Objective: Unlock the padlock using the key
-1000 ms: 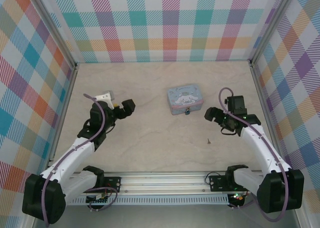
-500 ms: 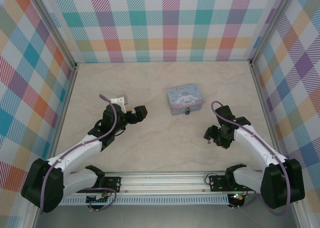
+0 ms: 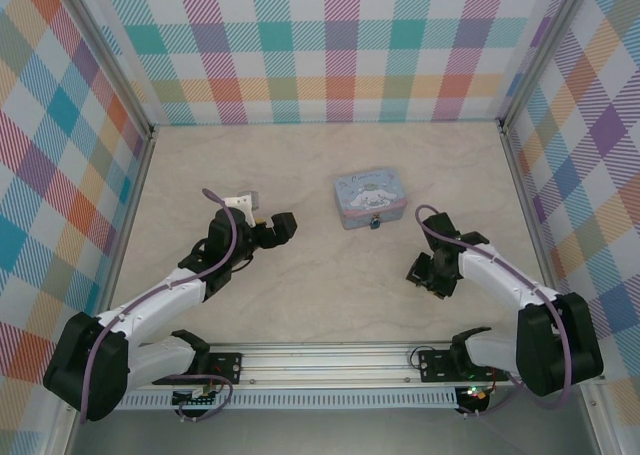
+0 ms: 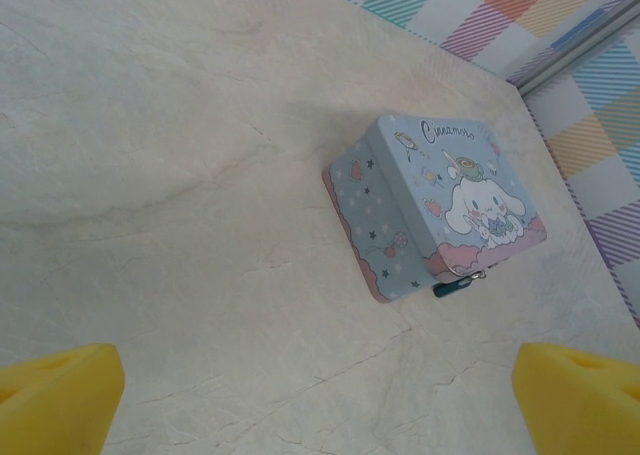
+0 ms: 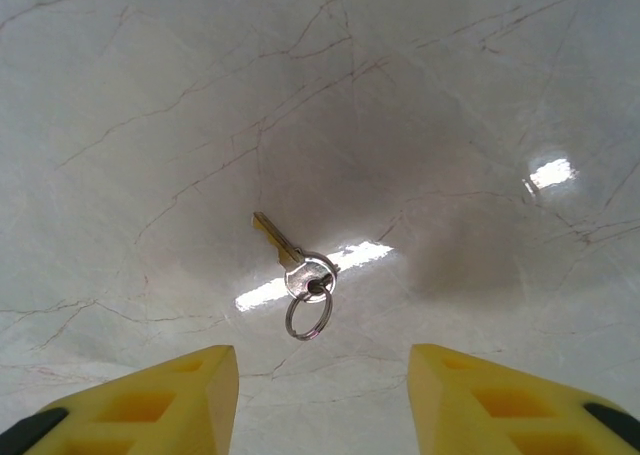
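One arm (image 3: 497,274) bent low, right claw (image 5: 321,373) over key (image 5: 291,260)

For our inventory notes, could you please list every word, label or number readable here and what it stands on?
"Cinnamoro…": cursive, on the lid of the pale blue tin; its last letters are too blurred to read.
No text is legible on the padlock or the key.

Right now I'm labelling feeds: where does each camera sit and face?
Top external: above and behind, looking down at the table; both arms show.
Left wrist: on that arm, faces tin and padlock; left fingers at lower corners.
Right wrist: on that arm, faces down at the key; right fingers below.
Top and left wrist share the tin.
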